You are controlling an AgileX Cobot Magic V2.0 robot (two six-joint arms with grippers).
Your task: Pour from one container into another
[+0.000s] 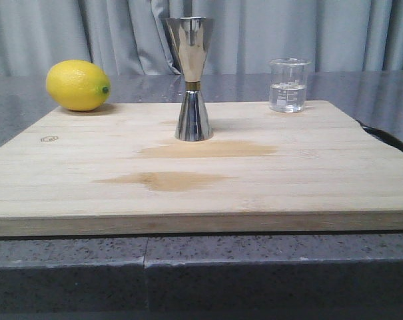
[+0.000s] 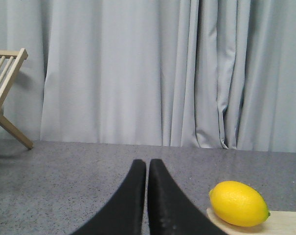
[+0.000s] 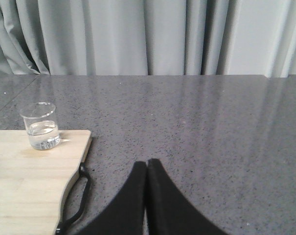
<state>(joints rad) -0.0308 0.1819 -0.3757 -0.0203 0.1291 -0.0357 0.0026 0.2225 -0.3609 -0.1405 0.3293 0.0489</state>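
Beaker [image 1: 289, 85] stands upright on the far corner of the board [image 1: 188, 180], on the side of the right gripper [image 3: 147, 164], ahead of that gripper and off toward its inner side, well apart from it; nothing touches the glass. It is small, clear, thin-walled and about half full of clear liquid, so I judge it light but fragile, smooth enough to slip, and apt to slop if tipped early. The best hold looks to be across the straight wall around mid-height, below the flared rim and at or above the liquid line, fingers squeezing gently from two opposite sides so the rim is free for pouring. Its long axis is vertical, mouth up; the pictures are too small to show which way the pouring lip faces, so that wants checking before the wrist turns. Jigger [image 1: 190, 79] is also upright, axis vertical, wide cup up, narrow waist between two cones; it stands near the board's middle, further inward from the right gripper than the beaker and well apart from it. Being tall on a small foot, it may topple if knocked. Right gripper has its fingers pressed together, holding nothing, over bare counter beside the board's handle. Left gripper [image 2: 147, 164] is likewise pressed together and empty, with a lemon [image 2: 238, 203] ahead of it toward its inner side.
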